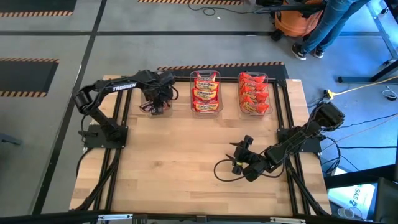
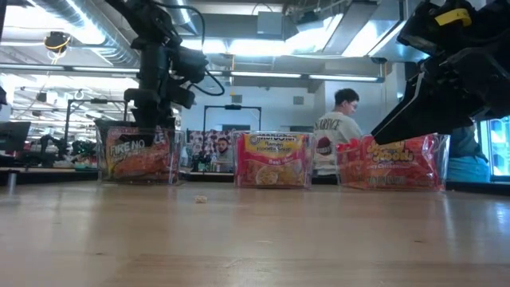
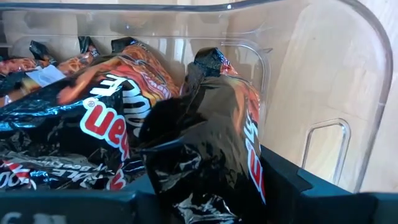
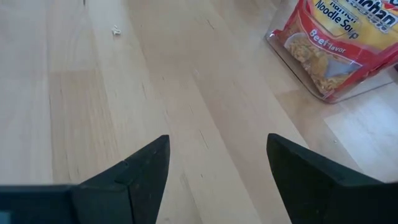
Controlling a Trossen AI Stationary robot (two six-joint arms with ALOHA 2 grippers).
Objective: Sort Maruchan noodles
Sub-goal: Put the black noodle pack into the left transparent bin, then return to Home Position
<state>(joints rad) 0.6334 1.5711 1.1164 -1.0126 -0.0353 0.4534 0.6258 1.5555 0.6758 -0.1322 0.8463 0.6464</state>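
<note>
Packets of Maruchan noodles are behaving like light, crinkly, slippery film around a brittle block, so pinching one across a short edge or the sealed end looks safer than squeezing the flat middle. Starting between ten and eleven o'clock on the tabletop (image 1: 186, 162), the left hand (image 1: 157, 106) is hanging over the clear left bin (image 3: 348, 74), and the left wrist view is showing it gripping a dark packet (image 3: 211, 143) by its crumpled end, the packet dangling just above the other dark packets (image 3: 74, 130) lying in that bin. Moving toward twelve o'clock, the middle bin (image 1: 206, 91) is holding the orange-yellow packets (image 2: 273, 160) standing on edge, and the right bin (image 1: 254, 93) beside it at about one o'clock is holding the red packets (image 2: 394, 163). Down at about four o'clock, the right hand (image 1: 240, 155) is waiting low over bare wood with its fingers (image 4: 134, 174) spread wide and holding nothing, the red packets lying well apart from it toward its twelve o'clock. No loose packet is showing on the open wood, so the sorting seems nearly finished.
</note>
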